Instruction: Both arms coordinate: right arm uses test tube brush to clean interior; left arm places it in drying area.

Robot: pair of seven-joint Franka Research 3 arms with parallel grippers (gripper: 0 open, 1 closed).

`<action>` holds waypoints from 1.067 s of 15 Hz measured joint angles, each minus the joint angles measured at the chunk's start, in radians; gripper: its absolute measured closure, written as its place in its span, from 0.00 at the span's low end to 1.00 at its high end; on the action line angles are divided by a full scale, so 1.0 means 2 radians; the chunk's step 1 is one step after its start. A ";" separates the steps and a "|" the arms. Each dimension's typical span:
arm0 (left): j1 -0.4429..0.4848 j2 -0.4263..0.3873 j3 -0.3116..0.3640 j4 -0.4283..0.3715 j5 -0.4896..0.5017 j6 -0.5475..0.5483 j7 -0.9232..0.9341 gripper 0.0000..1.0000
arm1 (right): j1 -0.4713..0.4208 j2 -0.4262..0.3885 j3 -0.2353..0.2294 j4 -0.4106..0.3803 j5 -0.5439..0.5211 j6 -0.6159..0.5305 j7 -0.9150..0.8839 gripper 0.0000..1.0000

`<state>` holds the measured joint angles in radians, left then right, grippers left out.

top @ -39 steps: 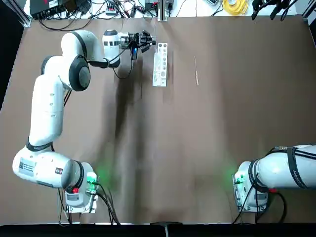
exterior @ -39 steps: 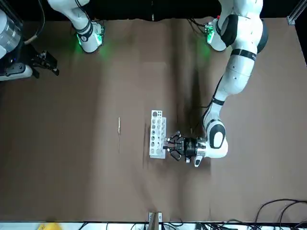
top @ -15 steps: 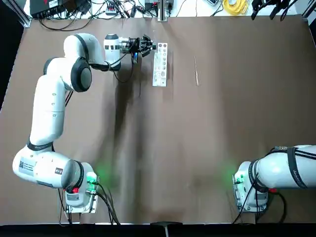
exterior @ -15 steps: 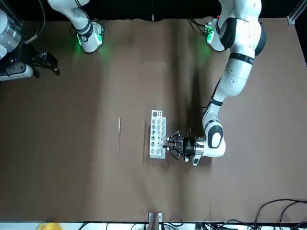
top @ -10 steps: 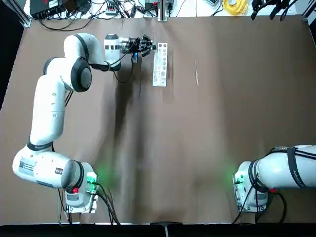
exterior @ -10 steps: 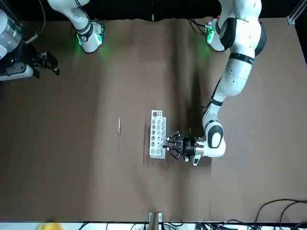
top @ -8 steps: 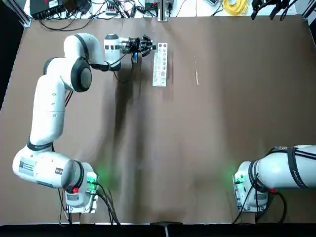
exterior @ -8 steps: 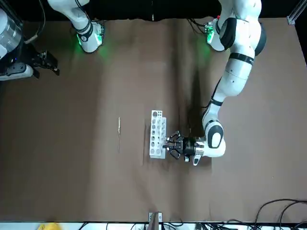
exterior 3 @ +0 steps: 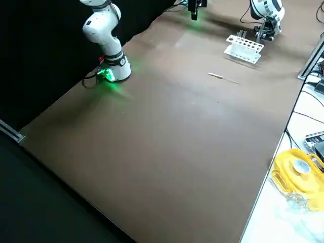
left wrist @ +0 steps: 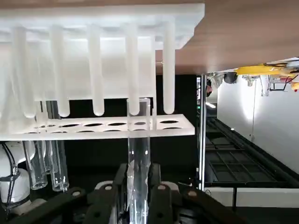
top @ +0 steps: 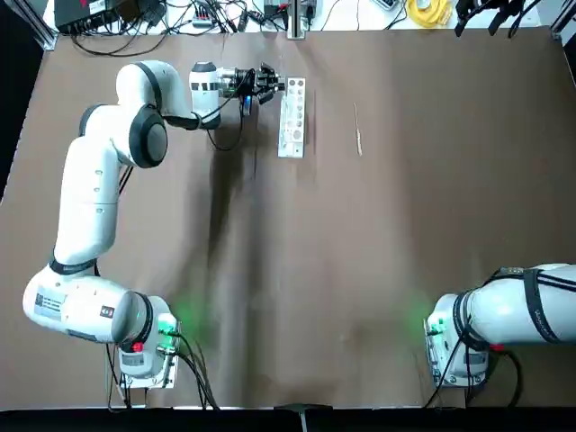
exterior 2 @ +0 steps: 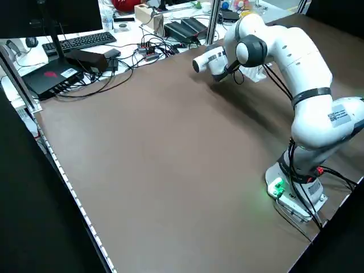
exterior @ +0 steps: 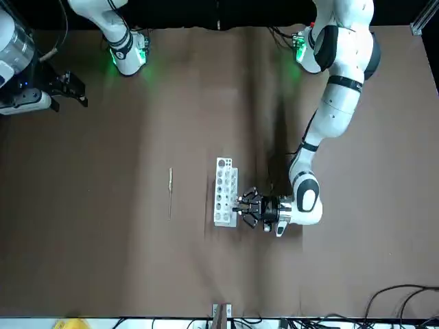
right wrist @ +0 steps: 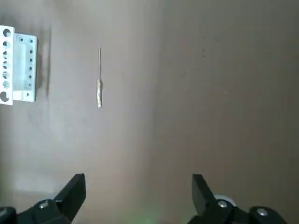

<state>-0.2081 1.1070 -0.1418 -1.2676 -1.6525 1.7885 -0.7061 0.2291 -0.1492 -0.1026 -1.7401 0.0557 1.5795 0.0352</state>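
Observation:
The white rack, the drying area [top: 292,121], stands near the table's far edge. My left gripper [top: 270,84] lies level beside the rack's far end. In the left wrist view the left gripper [left wrist: 138,183] is shut on a clear glass test tube [left wrist: 139,140], whose tip is close to the rack [left wrist: 98,46]. Other tubes [left wrist: 46,158] sit in the rack. The thin test tube brush [top: 357,130] lies flat on the table to the right of the rack, untouched. My right gripper [right wrist: 138,193] is open, high above the table, looking down on the brush [right wrist: 99,79].
Cables and electronics [top: 135,13] and a yellow object [top: 429,11] line the far edge beyond the brown table. The two arm bases [top: 144,346] [top: 459,346] stand at the near edge with green lights. In the front view the right gripper [exterior: 68,89] hangs off to the side.
The left gripper has shifted slightly toward the near side and stays there with the tube. The right gripper has barely moved.

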 joint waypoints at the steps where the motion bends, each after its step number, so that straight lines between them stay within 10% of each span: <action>1: 0.000 0.000 0.000 0.000 0.000 0.000 0.000 0.77 | 0.001 0.000 0.000 0.000 0.000 0.000 0.000 0.00; 16: 0.003 -0.010 -0.001 0.010 0.000 0.000 0.000 0.77 | 0.001 0.000 0.000 0.000 0.000 0.000 0.000 0.00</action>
<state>-0.2019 1.0871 -0.1445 -1.2482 -1.6526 1.7884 -0.7059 0.2313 -0.1492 -0.1029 -1.7400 0.0557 1.5795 0.0352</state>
